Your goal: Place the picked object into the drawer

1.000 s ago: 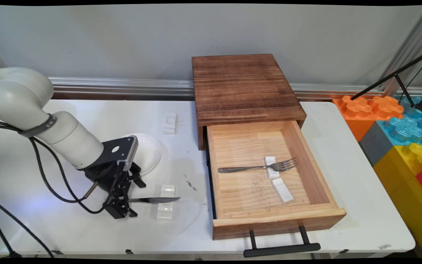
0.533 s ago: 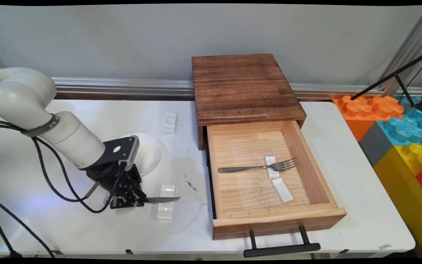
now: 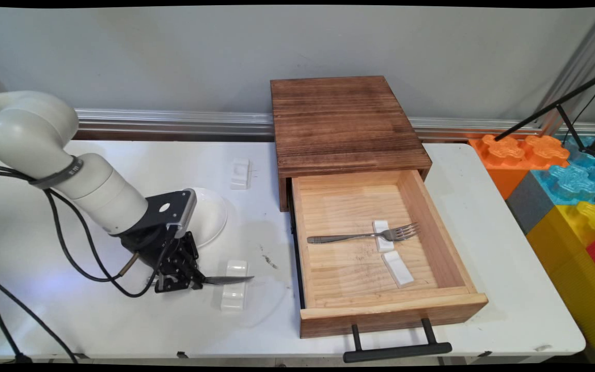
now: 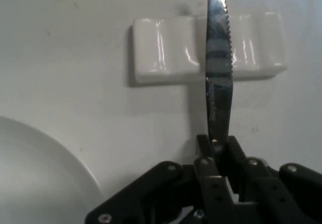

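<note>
I see the white table running along a grey wall with a metal rail at its foot. At the table's far edge, about the middle, stands a dark wooden box with its pale drawer pulled open toward the near edge, a black handle overhanging that edge. In the drawer a fork lies across a small white rest, and a second white rest lies just beside it, nearer the drawer's front. Beyond the table's right edge are big coloured blocks and a black stand.

On the left half of the table, the gripper has its fingers clamped on the handle end of a knife. The serrated blade reaches toward the drawer and crosses a white ceramic rest near the near edge; I cannot tell whether the blade touches it. A white plate sits just behind the gripper, and another white rest lies toward the far edge.

Against a second ago, the fingers, then spread around the handle, have closed on it. Over the last half second the wrist has risen slightly, and the knife's tip sits about where it was.
</note>
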`<state>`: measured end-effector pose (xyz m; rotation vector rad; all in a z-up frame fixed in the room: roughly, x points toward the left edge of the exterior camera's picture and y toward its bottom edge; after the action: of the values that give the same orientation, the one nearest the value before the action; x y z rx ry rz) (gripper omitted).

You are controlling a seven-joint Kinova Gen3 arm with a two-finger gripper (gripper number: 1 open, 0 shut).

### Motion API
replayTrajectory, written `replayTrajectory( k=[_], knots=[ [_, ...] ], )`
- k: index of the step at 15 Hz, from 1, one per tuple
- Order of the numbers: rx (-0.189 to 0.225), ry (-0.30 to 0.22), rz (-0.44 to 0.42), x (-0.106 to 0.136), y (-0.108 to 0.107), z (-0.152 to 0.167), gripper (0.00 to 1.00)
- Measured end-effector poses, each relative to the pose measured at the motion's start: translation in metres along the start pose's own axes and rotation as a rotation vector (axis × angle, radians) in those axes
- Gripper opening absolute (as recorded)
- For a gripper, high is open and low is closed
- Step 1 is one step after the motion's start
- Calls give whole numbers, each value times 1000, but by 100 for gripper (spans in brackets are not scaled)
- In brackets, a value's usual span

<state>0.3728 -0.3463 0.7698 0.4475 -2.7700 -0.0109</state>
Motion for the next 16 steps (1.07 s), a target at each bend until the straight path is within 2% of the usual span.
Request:
replayTrajectory(
  k=[4,10,13,16],
  knots=[
    [-6,13,-3,7,-1,-24,0],
    [-13,1,-17,18,1,-82,0],
    [-2,17,-29,26,1,-103,0],
    [25,44,-43,38,2,-137,0]
  ],
)
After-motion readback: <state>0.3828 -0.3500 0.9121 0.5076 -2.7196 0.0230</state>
